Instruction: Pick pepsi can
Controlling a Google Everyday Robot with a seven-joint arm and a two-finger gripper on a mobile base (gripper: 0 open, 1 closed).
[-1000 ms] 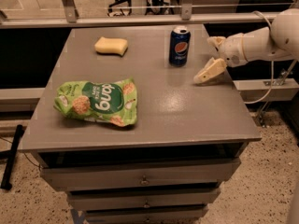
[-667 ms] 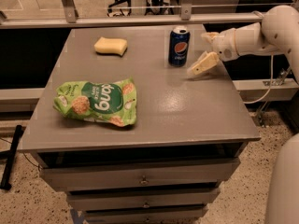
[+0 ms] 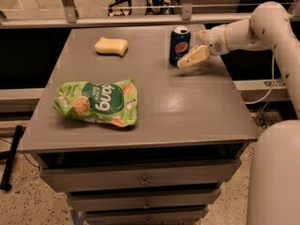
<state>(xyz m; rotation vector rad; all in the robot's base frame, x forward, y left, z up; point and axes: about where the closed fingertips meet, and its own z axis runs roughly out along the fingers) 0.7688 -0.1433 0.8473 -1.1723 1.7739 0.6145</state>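
Change: the gripper (image 3: 191,50) has slid left across the table's far right part and now sits right against the pepsi can (image 3: 179,46); the can, the bag and the sponge lie where they were.
Table: a grey top (image 3: 154,111) over a stack of drawers (image 3: 140,179), seen from the front.
Snack bag: a green bag (image 3: 96,103) lies flat on the near left part of the top, well apart from everything else.
Sponge: a yellow block (image 3: 111,46) rests flat at the far left, behind the bag.
Pepsi can: it stands upright at the far side, right of centre, with its silver top up and the round logo facing forward.
Gripper: it is just right of the can, its fingers spread apart. The near tan finger (image 3: 193,57) slants down-left, and its tip meets the can's lower right edge; the other shows only as a stub behind it. Nothing is clamped.
Arm: the white arm (image 3: 248,29) comes in from the upper right, above the table's far right corner.
Robot body: a pale rounded shell (image 3: 276,172) fills the lower right, beside the table.
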